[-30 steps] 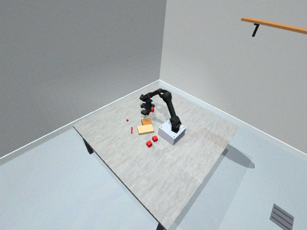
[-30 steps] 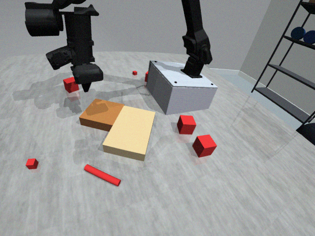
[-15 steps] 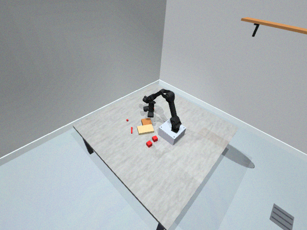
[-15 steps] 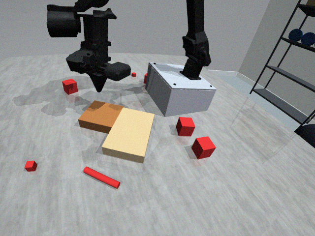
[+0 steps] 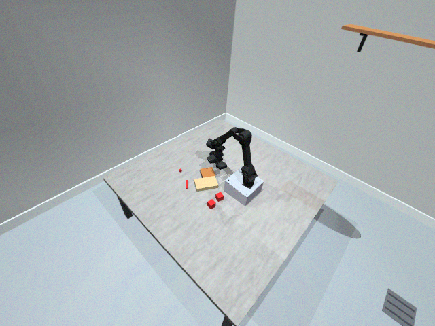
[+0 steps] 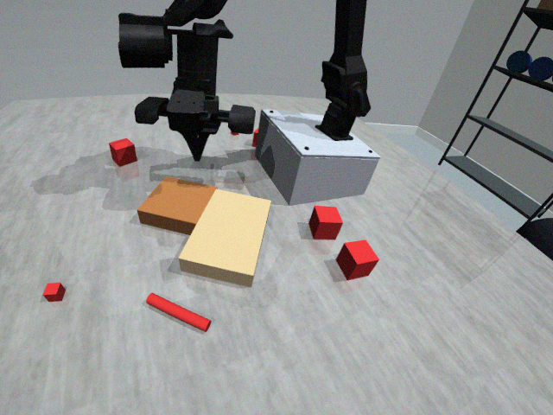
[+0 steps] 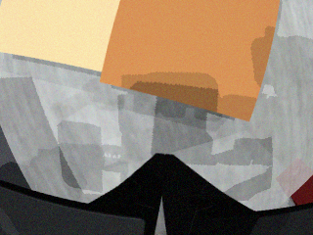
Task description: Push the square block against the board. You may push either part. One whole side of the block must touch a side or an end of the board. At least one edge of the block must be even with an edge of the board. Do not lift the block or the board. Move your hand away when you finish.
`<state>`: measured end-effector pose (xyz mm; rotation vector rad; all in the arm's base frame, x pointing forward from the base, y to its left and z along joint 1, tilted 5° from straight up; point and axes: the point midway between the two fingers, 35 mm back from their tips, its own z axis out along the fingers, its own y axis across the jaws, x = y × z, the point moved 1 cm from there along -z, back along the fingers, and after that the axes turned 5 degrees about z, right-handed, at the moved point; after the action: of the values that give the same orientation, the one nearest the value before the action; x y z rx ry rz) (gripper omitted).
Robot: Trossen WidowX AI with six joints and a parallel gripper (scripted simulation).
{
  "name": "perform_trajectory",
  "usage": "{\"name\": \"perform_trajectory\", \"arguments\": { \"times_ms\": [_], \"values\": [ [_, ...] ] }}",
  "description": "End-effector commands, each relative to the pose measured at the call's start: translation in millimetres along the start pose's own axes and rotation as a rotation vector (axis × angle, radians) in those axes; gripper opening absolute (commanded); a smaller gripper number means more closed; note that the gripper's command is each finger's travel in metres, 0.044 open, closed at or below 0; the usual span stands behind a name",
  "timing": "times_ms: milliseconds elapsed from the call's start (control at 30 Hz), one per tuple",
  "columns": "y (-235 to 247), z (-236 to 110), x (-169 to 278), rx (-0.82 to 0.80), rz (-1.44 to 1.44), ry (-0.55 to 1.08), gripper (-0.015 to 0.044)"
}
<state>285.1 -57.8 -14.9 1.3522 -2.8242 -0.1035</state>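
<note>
The orange square block (image 5: 207, 172) (image 6: 176, 203) (image 7: 196, 33) lies flat on the table with one side against a long side of the cream board (image 5: 206, 183) (image 6: 227, 234) (image 7: 59, 14), at the board's far end. In the wrist view the block's edge nearest me stands out a little past the board's end edge. My gripper (image 5: 220, 164) (image 6: 196, 156) (image 7: 163, 163) is shut and empty. It points down just behind the block's far edge, with a gap between them.
The arm's grey base box (image 6: 312, 165) (image 5: 243, 187) stands right of the board. Red cubes (image 6: 123, 150) (image 6: 325, 221) (image 6: 357, 258) and a small one (image 6: 54, 290) lie around. A red cylinder (image 6: 178, 311) (image 5: 186, 184) lies near the board's front. A black shelf rack (image 6: 499, 111) stands right.
</note>
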Motion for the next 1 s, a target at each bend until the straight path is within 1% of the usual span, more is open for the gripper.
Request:
{"name": "perform_trajectory", "arguments": {
  "times_ms": [0,67,100,200,267,533,967],
  "values": [
    [3,-1,2,0.007,-0.04,0.0,0.0],
    [2,1,2,0.007,-0.041,0.0,0.0],
    [2,8,2,0.007,-0.043,0.0,0.0],
    [3,45,2,0.007,-0.052,0.0,0.0],
    [3,54,3,0.007,-0.054,0.001,0.0],
    [4,54,0,0.007,-0.054,0.0,0.0],
    [6,54,-20,0.007,-0.054,-0.001,0.0]
  ]
}}
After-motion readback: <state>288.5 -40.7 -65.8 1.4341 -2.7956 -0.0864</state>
